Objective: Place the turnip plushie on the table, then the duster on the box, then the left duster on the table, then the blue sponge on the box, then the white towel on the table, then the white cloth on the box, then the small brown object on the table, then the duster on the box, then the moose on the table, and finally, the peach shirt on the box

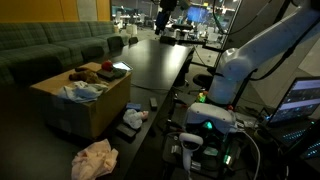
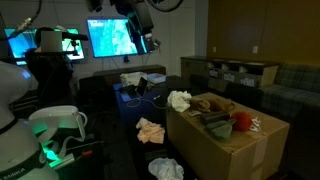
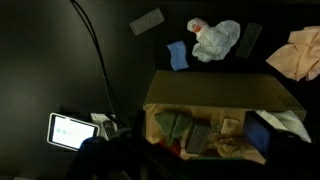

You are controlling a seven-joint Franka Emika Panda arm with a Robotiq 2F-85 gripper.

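The box (image 3: pixel 225 92) sits low in frame — the peach shirt (image 3: pixel 297 52) apart, near a white bundle (image 3: pixel 217 40), perhaps cloth.

peach shirt (image 3: pixel 298 55): cut off, right edge of wrist view
box (image 3: pixel 220 90): lower part cropped at bottom edge; contents blurred

All views are dim and grainy. Far monitors (image 2: pixel 118 38) blow out cyan-white, and a green glow (image 2: pixel 55 125) lights the robot base. The black bench (image 1: pixel 150 60) shows a faint sheen. The wrist view is dark and soft, with a small screen (image 3: pixel 72 130) glaring near left.
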